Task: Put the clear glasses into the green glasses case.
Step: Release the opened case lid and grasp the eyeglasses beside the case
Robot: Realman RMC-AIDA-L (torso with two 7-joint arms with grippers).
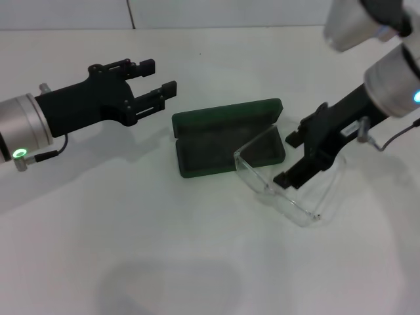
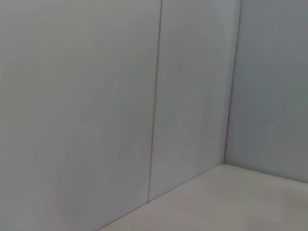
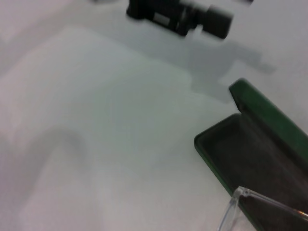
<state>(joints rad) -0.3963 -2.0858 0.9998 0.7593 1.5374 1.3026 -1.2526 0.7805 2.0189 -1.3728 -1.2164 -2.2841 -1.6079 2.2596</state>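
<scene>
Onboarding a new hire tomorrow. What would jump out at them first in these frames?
Probably the green glasses case lying open mid-table, dark inside showing. Next, the right gripper at the case's right end, open beside the clear glasses, which hang partly over that end, not yet inside. The left gripper hovers open to the case's left, holding nothing.

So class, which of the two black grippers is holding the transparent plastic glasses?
Neither: the right gripper is open by the clear glasses beside the open green case; the left gripper hangs open, empty.
</scene>
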